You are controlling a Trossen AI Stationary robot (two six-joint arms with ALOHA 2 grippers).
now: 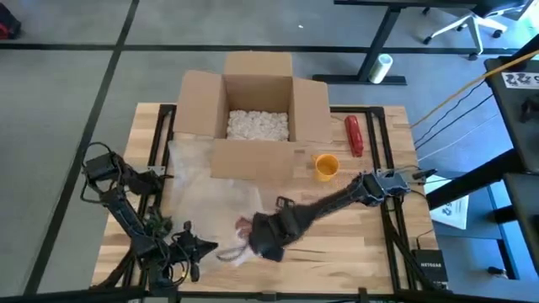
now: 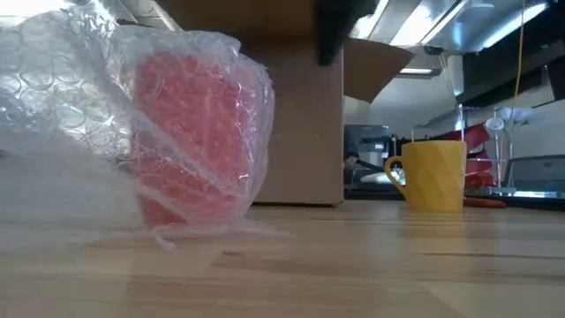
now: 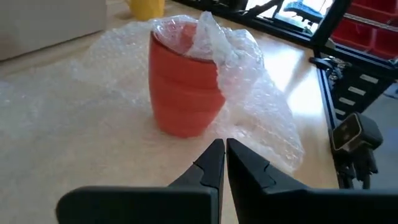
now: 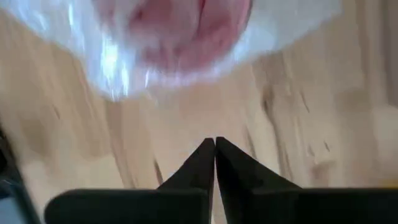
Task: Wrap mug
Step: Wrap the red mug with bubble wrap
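We see a wooden counter [image 1: 354, 227] on grey office floor. The red mug [image 3: 185, 87] stands upright near its front edge, half draped in bubble wrap [image 3: 261, 106]. Behind it stand an open cardboard box [image 1: 257, 109] and a yellow mug [image 1: 326, 167]. Both the left end effector [image 3: 225, 149] and the right end effector [image 4: 215, 144] are pinched together, empty.

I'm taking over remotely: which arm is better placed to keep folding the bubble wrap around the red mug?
Probably right. The right gripper, fingers shut, hangs just to the right of the red mug and bubble wrap. The left gripper, also shut, sits beside them near the table's front edge, pointing at the mug.
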